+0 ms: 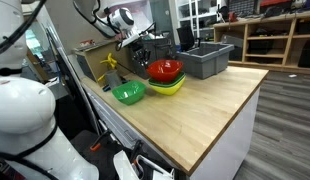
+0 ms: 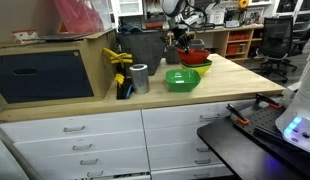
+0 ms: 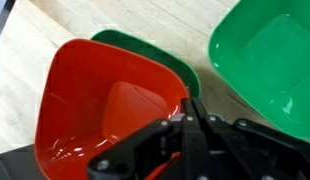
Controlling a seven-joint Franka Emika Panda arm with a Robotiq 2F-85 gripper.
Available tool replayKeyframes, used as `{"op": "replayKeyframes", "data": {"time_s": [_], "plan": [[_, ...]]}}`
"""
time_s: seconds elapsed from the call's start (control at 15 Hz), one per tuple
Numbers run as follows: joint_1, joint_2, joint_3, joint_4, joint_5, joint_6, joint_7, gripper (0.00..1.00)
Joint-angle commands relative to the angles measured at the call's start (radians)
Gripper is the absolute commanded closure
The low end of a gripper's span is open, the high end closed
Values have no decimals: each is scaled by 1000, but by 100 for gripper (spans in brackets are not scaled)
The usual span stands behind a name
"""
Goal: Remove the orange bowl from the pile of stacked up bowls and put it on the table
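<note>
The orange bowl is being lifted out of the pile of stacked up bowls, whose yellow outer bowl has green inside it, on the table. Both exterior views show them: the orange bowl, the pile. My gripper lifts the bowl by its rim. In the wrist view the gripper is shut on the rim of the orange bowl. A dark green bowl of the pile shows under it.
A lone bright green bowl stands beside the pile and also shows in the wrist view. A grey plastic bin stands behind the pile. A silver can and a yellow object are near a box.
</note>
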Motion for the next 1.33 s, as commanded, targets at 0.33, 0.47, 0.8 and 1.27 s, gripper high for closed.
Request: {"op": "replayKeyframes", "data": {"time_s": [0.33, 0.47, 0.8, 1.27], "plan": [[17, -90, -5, -12, -110, -50, 55, 99], [10, -116, -9, -23, -126, -46, 75, 99], [-22, -165, -30, -47, -130, -34, 118, 99], [-82, -216, -70, -90, -144, -31, 165, 99]]}}
